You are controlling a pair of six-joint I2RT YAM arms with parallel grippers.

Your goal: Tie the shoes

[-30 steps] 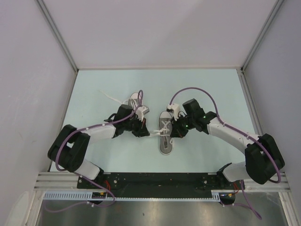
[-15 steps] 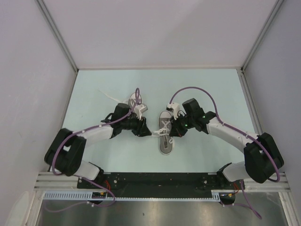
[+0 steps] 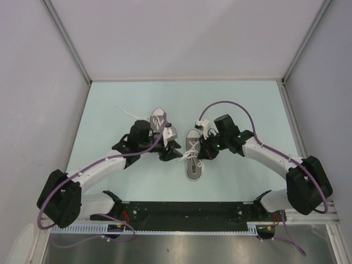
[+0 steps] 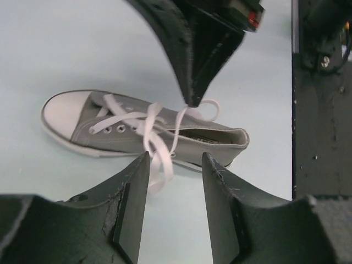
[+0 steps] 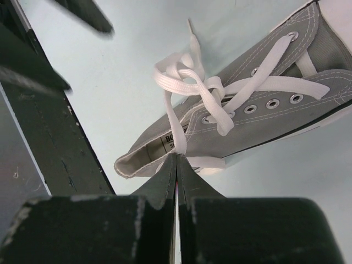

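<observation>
From the top camera I look steeply down, from above and behind both bases, on the whole table, from far off. The left wrist camera sits close and looks out between the left gripper fingers at the near shoe, side-on just ahead of the tips. The right wrist camera is closer still (almost on the lace) and sights along the right gripper at that shoe's heel opening. All three views share this shoe.

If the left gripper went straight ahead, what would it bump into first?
Probably the lace hanging off the shoe, right ahead of the open left gripper, then the shoe itself. Depth is hard to judge.
</observation>
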